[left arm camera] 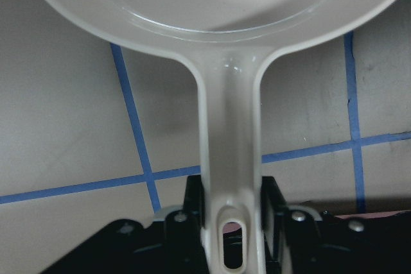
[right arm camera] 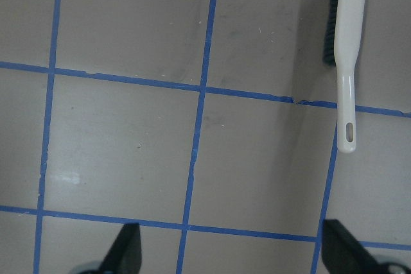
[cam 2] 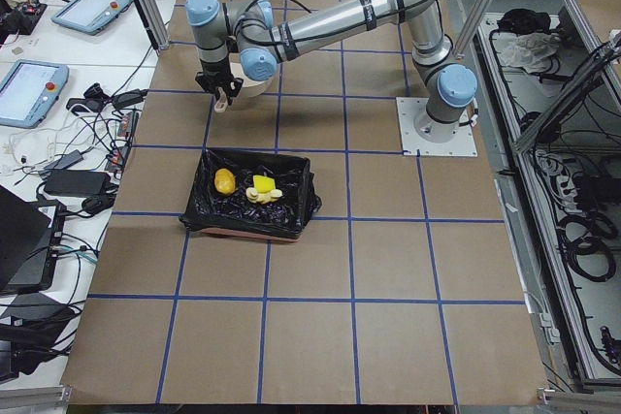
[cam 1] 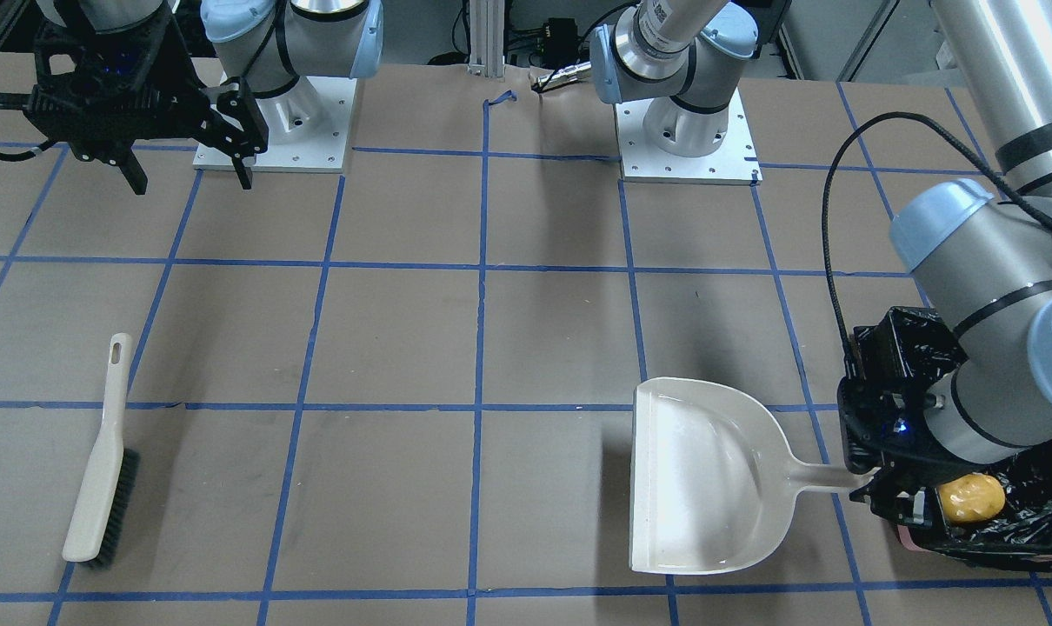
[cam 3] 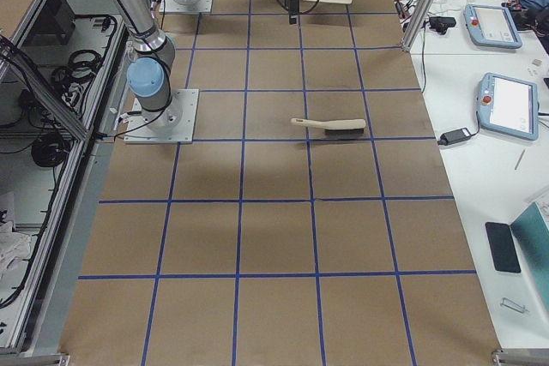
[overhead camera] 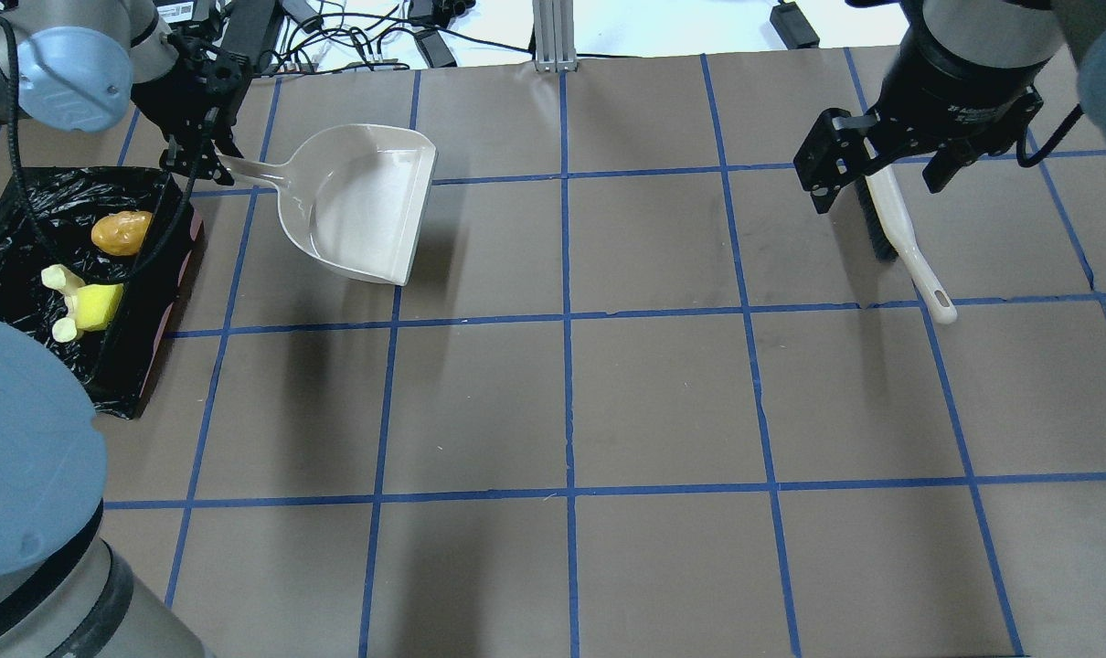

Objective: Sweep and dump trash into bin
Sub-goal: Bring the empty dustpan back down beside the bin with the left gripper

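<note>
Overhead exterior, upper left of frame: left gripper point(overhead camera: 196, 163), fingers narrow and clamped on the handle of the beige dustpan point(overhead camera: 361, 196), pan mouth toward frame right. Just left of it, the black-lined bin point(overhead camera: 23, 196) with all three bits of trash inside: potato-like lump point(overhead camera: 122, 232), yellow sponge point(overhead camera: 102, 306), pale foam scrap point(overhead camera: 58, 276) touching the sponge. Upper right: right gripper point(overhead camera: 877, 187), fingers wide, holding nothing; beneath it in this view, the bristle end of the brush point(overhead camera: 914, 270) on the table point(overhead camera: 663, 402).

Exterior front-facing: dustpan at lower right, handle end in the left fingers at the bin's edge. Lump visible in the bin; sponge and scrap hidden behind the arm. Brush flat on the table at lower left; right gripper at upper left, well apart from it, fingers spread.

Exterior left: bin at mid frame, lump and sponge side by side inside.

Exterior right: brush alone at mid frame, dustpan at the top edge.

Left wrist-mounted: handle down the centre, black fingers point(left arm camera: 192, 203) pressed against both its sides near the hanging hole.

Right wrist-mounted: two fingertips point(right arm camera: 125, 251) at the lower edge, far apart, bare table between; brush at upper right.
</note>
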Robot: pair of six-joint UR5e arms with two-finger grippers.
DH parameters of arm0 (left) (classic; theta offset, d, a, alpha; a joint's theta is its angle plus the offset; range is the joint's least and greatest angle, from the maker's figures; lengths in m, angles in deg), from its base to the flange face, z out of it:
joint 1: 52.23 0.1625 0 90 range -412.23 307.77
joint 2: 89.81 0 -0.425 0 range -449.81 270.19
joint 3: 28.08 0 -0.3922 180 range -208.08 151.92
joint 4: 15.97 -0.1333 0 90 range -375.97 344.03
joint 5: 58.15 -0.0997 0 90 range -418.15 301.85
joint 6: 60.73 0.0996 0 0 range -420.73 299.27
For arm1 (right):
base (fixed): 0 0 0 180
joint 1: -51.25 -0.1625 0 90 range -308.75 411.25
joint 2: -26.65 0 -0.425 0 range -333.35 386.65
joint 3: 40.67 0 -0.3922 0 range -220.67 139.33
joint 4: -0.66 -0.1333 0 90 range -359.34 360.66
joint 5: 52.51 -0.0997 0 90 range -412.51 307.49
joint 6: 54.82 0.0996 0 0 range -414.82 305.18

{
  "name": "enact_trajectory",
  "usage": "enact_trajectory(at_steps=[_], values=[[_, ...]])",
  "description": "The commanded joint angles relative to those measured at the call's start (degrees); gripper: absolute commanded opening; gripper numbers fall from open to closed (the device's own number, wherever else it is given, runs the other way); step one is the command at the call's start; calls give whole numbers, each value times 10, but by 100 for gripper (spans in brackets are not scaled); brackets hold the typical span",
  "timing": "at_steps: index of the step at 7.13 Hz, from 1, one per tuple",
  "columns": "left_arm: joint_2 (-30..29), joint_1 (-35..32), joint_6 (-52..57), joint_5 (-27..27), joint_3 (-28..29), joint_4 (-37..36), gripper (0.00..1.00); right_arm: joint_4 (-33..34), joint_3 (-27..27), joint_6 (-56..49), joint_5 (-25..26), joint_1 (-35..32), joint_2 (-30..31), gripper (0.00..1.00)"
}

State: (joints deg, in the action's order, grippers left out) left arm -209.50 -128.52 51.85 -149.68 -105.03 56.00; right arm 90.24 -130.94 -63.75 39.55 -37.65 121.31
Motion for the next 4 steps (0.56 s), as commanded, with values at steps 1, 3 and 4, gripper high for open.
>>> enact_trajectory(at_steps=[1, 3, 4], values=[[-18, -3, -23, 1, -5, -16, 0, 0, 0, 0, 0, 0, 0, 100], [-30, -8, -32, 1, -6, -29, 0, 1, 0, 0, 0, 0, 0, 100], [-33, -10, -32, 1, -11, -31, 0, 1, 0, -1, 1, 0, 0, 100]])
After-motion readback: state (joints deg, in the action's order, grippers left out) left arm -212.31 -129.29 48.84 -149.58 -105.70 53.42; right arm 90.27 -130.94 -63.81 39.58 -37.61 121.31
